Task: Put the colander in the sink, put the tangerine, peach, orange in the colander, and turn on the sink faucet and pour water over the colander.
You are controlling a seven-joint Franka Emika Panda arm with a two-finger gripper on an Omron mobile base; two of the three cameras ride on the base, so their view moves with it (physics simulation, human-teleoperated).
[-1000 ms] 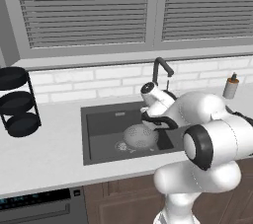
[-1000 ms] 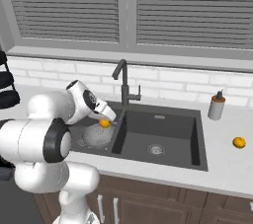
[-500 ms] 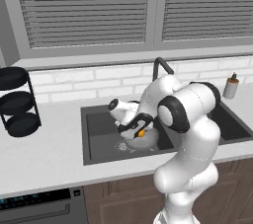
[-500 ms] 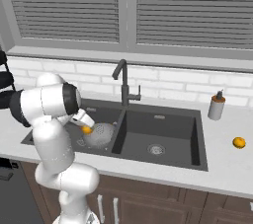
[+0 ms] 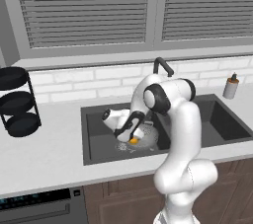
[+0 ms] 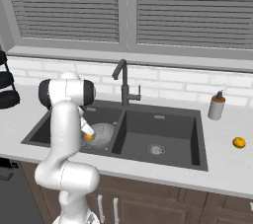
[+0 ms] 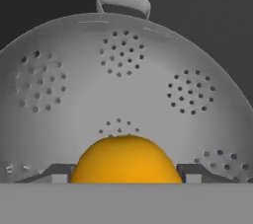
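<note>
The gripper [image 7: 126, 174] reaches down into the colander [image 7: 123, 85], its jaws set wide with a round orange fruit [image 7: 126, 161] between the two fingertips [image 7: 55, 174]; the tips flank the fruit closely and seem to grip it. The colander is a silver-grey perforated bowl with a loop handle on its rim, sitting in the left basin of the sink [image 6: 163, 129]. Another orange fruit [image 6: 239, 142] lies on the table near its right edge.
</note>
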